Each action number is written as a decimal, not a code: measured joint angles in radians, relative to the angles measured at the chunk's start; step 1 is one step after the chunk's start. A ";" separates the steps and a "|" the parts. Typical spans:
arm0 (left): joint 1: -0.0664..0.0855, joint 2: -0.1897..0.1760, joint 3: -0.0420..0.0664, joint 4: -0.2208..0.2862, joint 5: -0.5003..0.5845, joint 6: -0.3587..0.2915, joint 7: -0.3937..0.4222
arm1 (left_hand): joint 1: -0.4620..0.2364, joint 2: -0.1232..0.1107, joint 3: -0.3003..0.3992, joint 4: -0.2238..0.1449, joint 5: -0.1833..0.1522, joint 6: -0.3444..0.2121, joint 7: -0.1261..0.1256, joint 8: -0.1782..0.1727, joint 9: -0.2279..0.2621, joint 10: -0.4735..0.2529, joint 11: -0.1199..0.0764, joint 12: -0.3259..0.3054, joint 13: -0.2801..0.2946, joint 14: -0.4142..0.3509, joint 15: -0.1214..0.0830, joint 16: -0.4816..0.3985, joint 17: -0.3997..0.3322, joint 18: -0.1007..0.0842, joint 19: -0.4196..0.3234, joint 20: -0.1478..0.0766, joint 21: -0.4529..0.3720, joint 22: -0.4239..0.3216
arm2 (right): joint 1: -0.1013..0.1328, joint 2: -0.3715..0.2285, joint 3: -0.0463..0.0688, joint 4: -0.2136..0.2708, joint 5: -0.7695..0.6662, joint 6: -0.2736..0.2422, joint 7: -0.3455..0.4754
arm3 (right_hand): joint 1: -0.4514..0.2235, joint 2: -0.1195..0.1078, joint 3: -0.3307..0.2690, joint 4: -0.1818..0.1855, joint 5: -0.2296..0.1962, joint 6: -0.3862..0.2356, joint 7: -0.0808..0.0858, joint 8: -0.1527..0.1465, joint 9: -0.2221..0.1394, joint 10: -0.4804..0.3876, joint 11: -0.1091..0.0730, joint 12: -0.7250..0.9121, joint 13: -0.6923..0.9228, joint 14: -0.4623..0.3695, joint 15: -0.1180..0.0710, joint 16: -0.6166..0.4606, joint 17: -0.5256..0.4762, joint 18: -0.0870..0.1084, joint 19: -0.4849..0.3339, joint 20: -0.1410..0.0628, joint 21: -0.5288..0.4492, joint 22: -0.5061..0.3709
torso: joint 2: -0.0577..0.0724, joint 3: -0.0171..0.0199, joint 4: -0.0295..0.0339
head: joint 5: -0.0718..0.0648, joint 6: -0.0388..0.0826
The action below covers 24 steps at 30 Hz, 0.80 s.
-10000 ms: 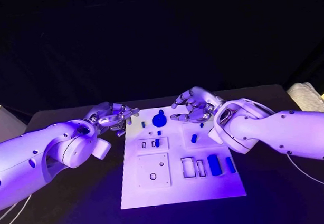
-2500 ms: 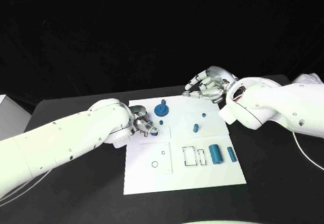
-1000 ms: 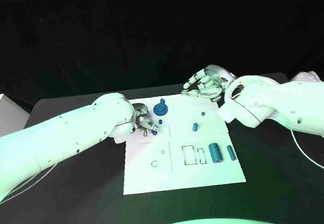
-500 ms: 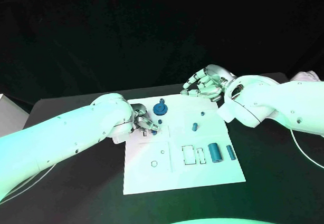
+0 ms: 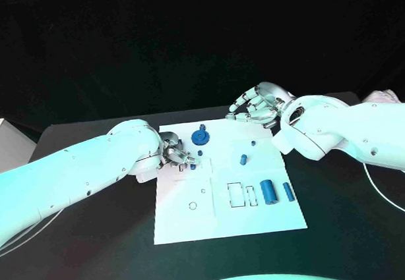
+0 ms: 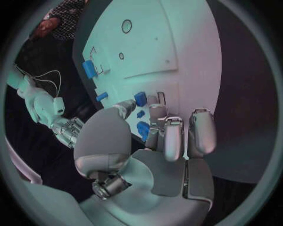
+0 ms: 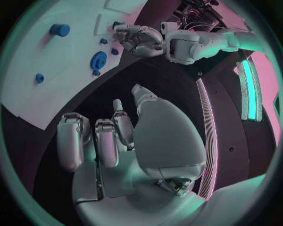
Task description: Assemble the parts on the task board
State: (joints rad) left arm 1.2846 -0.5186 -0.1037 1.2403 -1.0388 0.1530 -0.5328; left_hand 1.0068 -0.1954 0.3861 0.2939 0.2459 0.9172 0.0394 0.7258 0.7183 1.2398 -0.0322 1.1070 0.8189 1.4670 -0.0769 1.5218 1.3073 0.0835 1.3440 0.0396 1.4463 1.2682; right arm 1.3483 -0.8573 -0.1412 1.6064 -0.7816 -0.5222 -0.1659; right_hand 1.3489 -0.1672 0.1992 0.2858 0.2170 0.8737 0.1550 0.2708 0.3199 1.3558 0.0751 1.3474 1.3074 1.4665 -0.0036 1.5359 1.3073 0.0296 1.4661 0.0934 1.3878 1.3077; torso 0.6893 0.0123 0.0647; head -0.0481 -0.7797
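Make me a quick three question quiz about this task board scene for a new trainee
1. True or false: the right hand rests on the middle of the task board.
2. Which hand is over the small blue parts at the board's left side? A) left hand B) right hand C) neither
3. Fill in: the two blue cylinders lying flat are near the board's ____ edge, as the head view shows it.

Key: 1 false, it is at the board's far right corner, over the black table. 2 A. 3 right.
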 measured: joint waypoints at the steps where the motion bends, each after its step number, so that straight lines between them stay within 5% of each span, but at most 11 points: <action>1: -0.001 -0.004 0.003 0.003 0.000 -0.001 -0.001 | -0.001 -0.001 0.000 0.000 -0.002 0.000 0.000 -0.003 0.000 0.000 0.000 0.000 0.000 0.000 0.000 0.000 0.000 0.000 0.000 0.000 0.000 0.000 | 0.000 0.000 0.000 0.000 0.000 0.000 0.000 | 0.000 0.000 0.000 0.000 0.000 0.000 0.000 0.000 0.000 0.000 0.000 0.000 0.000 0.000 0.000 0.000 0.000 0.000 0.000 0.000 0.000 0.000 | 0.000 0.0000 0.0003 | 0.000 0.000; 15: 0.001 -0.050 0.079 0.045 0.049 -0.046 0.006 | -0.009 -0.001 -0.032 -0.002 -0.011 -0.017 0.012 -0.004 0.000 -0.042 0.013 -0.042 -0.062 0.000 0.000 -0.012 0.001 0.000 -0.025 0.004 -0.021 -0.039 | -0.003 0.000 0.000 -0.006 0.000 0.000 0.001 | -0.009 0.001 0.000 0.000 0.000 -0.003 0.003 0.000 0.001 0.000 0.000 0.000 0.000 0.000 0.000 0.000 0.000 0.000 0.000 0.000 -0.004 0.000 | 0.000 0.0004 -0.0001 | 0.001 0.009; 24: 0.028 -0.076 0.097 -0.003 0.085 -0.047 0.017 | 0.020 0.009 -0.035 -0.004 -0.011 -0.035 0.020 -0.012 0.002 -0.068 0.025 -0.061 -0.096 -0.002 0.006 -0.019 0.001 0.000 -0.042 0.009 -0.034 -0.065 | -0.003 -0.002 0.000 -0.007 0.000 0.000 0.001 | -0.009 0.001 0.000 0.000 0.000 -0.003 0.003 0.000 0.001 0.000 0.000 0.000 0.000 0.000 0.000 0.000 0.001 0.000 0.000 0.000 -0.004 0.000 | 0.000 0.0023 0.0014 | 0.004 0.014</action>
State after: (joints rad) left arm 1.3128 -0.5949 -0.0068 1.2376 -0.9542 0.1059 -0.5161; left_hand 1.0266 -0.1866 0.3515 0.2897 0.2346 0.8826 0.0589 0.7134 0.7199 1.1716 -0.0074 1.0455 0.7230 1.4654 -0.0706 1.5032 1.3080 0.0835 1.3023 0.0483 1.4127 1.2027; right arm 1.3453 -0.8596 -0.1413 1.5999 -0.7813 -0.5220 -0.1651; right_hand 1.3396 -0.1658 0.1992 0.2858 0.2170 0.8702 0.1584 0.2708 0.3206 1.3558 0.0751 1.3474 1.3073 1.4665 -0.0036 1.5359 1.3081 0.0296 1.4662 0.0934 1.3838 1.3074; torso 0.6893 0.0146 0.0662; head -0.0446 -0.7662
